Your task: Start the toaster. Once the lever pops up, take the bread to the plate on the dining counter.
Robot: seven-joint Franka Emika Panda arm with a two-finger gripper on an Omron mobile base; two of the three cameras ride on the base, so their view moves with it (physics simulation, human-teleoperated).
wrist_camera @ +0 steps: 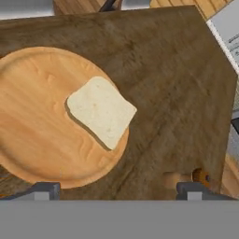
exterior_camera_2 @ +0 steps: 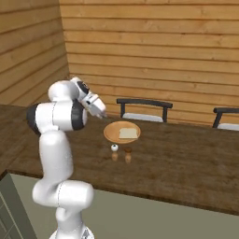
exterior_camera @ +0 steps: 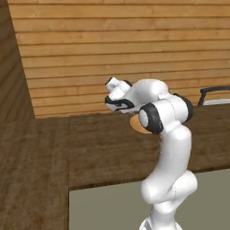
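My hand (wrist_camera: 116, 189) hangs wide open and empty above the bread (wrist_camera: 101, 111), which lies on the plate (wrist_camera: 37, 116); delivery looks done, so I need only lift clear.

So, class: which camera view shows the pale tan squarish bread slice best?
The hand view: the pale tan squarish bread slice lies large and unblocked on the round wooden plate. The right base view shows it small; in the left base view the arm covers it.
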